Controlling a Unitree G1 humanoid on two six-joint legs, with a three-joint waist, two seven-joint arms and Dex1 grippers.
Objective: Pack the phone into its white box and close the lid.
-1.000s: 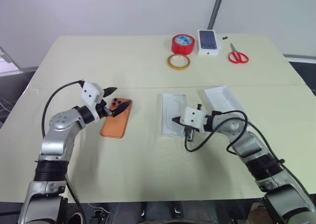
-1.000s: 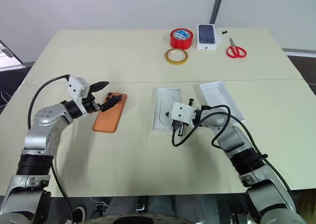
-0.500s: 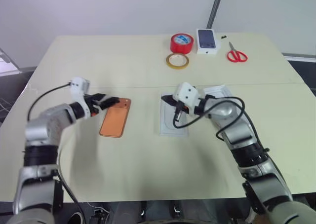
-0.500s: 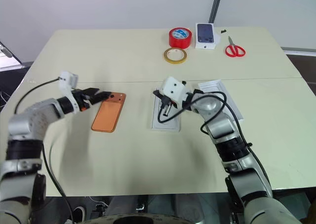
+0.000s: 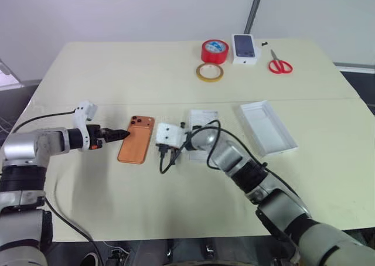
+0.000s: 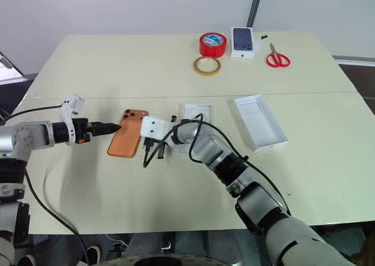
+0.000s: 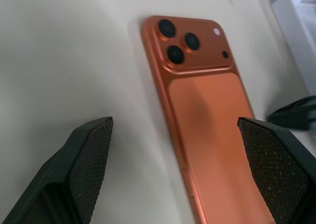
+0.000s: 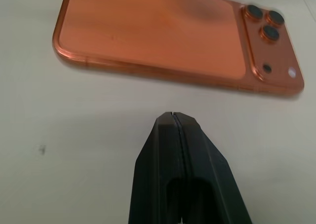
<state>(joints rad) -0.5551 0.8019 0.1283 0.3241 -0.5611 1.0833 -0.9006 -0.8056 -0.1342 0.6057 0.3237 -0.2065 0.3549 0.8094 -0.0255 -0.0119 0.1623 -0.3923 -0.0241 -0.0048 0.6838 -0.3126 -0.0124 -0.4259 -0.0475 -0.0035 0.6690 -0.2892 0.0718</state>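
Note:
The orange phone [image 5: 136,139] lies back up on the table, its camera lenses at the far end. My left gripper [image 5: 120,134] hovers low at the phone's left edge. It is open, and the left wrist view shows its pads [image 7: 89,160] spread wide with the phone [image 7: 207,105] ahead of them. My right gripper [image 8: 173,118] is shut and empty, with its tips a little short of the phone's right long edge [image 8: 163,73]. The white box [image 5: 203,117] lies just right of the phone, partly behind my right arm. The lid [image 5: 266,127] rests open side up farther right.
At the table's far edge sit a red tape roll [image 5: 215,51], a yellowish tape ring [image 5: 211,72], a small white box printed with a dark phone [image 5: 245,48] and red scissors [image 5: 280,64]. A black cable [image 5: 167,160] loops from my right wrist back along my right arm.
My right gripper swung left from over the white box to the phone's right side, still shut. My left gripper drew back off the phone to its left edge and rolled, staying open.

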